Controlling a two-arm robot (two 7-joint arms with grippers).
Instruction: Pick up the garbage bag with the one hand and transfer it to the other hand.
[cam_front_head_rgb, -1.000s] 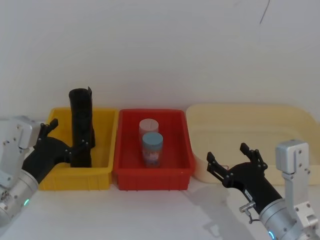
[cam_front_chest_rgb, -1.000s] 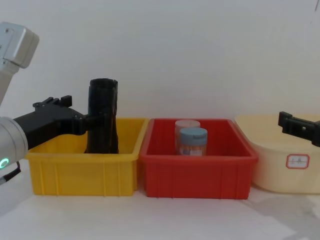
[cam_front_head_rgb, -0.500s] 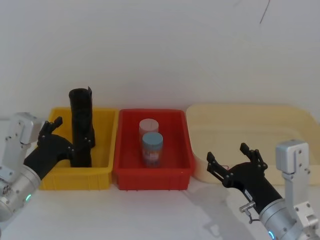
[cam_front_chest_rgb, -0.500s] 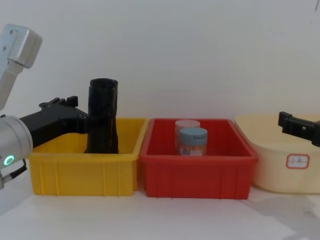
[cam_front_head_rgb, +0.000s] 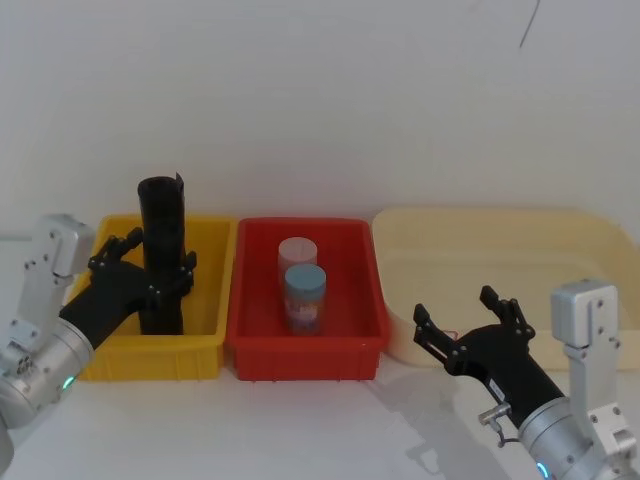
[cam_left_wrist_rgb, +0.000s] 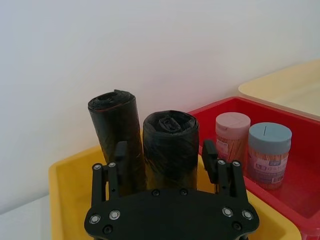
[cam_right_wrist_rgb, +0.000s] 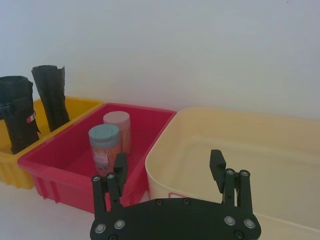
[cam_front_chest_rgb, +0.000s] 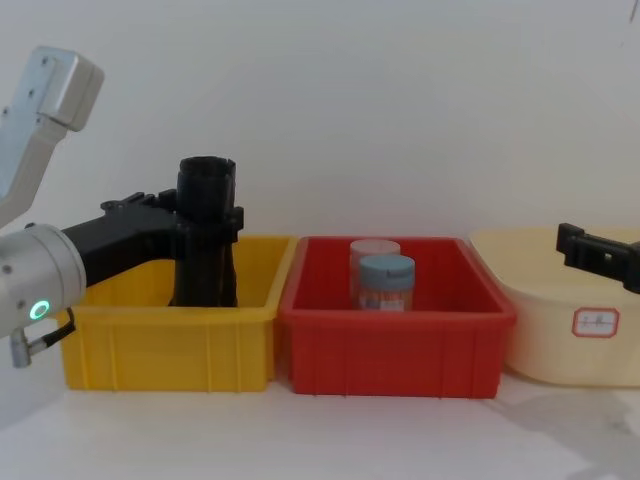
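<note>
- The left hand (cam_left_wrist_rgb: 164, 150), black and pronged on a silver wrist with a green-lit ring, is spread. Its fingers (cam_left_wrist_rgb: 120, 152) stand on either side of the garbage bag (cam_left_wrist_rgb: 170, 132), a tall black roll of plastic standing upright in the yellow plastic bin (cam_front_chest_rgb: 165, 345). A gap shows on each side of the roll.
- Just beyond one finger, close beside the bag, stands a plain black plastic roll (cam_left_wrist_rgb: 116, 125). If the hand closes off-centre, I judge that finger could snag this roll or tip it.
- The film looks slick and soft. A light squeeze may let the bag slide down through the fingers, or tilt against the bin wall as it rises.
- Well apart from the left hand, past the red plastic bin (cam_front_head_rgb: 305, 355), the all-black pronged right hand (cam_front_head_rgb: 463, 318) hangs spread before the cream plastic tub (cam_front_head_rgb: 500, 225). A low carry across could knock the pink-lidded jar (cam_front_head_rgb: 297, 252) or the blue-lidded jar (cam_front_head_rgb: 304, 295).
- The head view lines both rolls into one dark column, while the left wrist view sets them apart. The right wrist view catches the bag's red-and-white mark (cam_right_wrist_rgb: 31, 118), which settles which roll is which.
</note>
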